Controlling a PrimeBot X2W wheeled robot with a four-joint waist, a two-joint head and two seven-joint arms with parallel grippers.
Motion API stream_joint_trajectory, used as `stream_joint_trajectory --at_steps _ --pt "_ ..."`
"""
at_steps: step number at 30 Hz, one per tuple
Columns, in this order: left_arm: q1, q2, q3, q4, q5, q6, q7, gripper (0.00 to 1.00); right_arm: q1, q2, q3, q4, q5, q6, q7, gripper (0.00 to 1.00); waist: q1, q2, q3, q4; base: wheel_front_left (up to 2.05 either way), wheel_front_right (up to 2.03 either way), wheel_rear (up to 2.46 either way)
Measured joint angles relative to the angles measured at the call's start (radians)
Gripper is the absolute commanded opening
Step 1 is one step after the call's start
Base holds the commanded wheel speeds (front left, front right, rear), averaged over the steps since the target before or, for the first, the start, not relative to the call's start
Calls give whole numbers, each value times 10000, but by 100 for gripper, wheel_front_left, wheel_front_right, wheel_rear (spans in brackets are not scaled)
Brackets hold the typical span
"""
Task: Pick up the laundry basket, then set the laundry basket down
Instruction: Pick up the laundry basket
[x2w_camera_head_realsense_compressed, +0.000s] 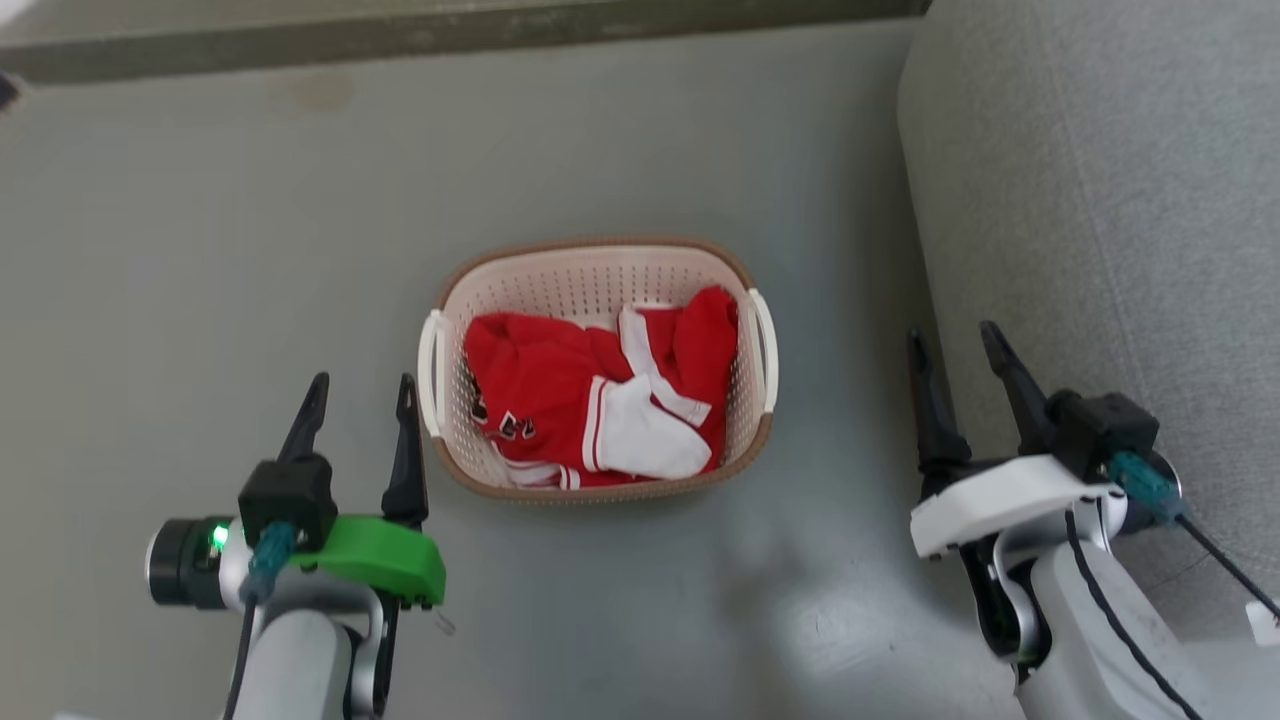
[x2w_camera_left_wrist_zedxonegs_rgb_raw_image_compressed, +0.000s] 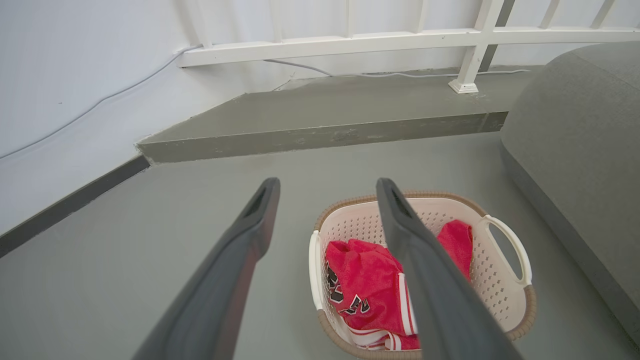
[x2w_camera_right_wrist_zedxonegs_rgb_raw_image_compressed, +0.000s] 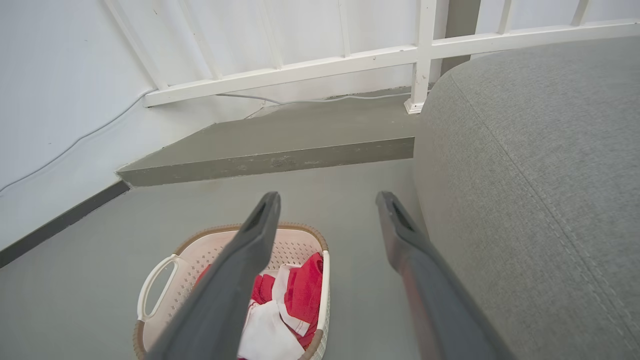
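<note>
Grey floor (x2w_camera_head_realsense_compressed: 200, 250) is carrying the cream-white perforated plastic laundry basket (x2w_camera_head_realsense_compressed: 590, 280); left gripper (x2w_camera_head_realsense_compressed: 362, 385) and right gripper (x2w_camera_head_realsense_compressed: 950, 335) are flanking it, both spread apart, probably readying for its white side handles (x2w_camera_head_realsense_compressed: 431, 370).

Left gripper (x2w_camera_head_realsense_compressed: 362, 392) fingers parted, empty, right gripper (x2w_camera_head_realsense_compressed: 953, 342) likewise, both raised

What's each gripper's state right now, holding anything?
Left gripper: jaws open, empty, to the left of the laundry basket.
Right gripper: jaws open, empty, to its right.
</note>
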Motion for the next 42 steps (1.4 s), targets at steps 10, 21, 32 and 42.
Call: stream_joint_trajectory --at_steps 10,21,32,42 --pt "-1368 -35 -10 1135 -35 -228 510 100 -1507 -2 -82 1112 230 111 0 100 1 0 1281 -46 0 0 0" --pt "-2917 -59 -25 2282 -42 -412 876 100 -2993 -13 10 2383 483 153 23 100 1 0 2690 11 0 0 0" --pt "-4341 -109 -13 3225 -44 -570 1131 100 -4584 -36 485 3338 790 244 196 100 1 0 4100 109 0 0 0" --pt "-5563 -121 -12 3944 -25 -652 1214 100 -5915 -69 1131 3889 1292 295 253 100 1 0 5382 190 0 0 0"
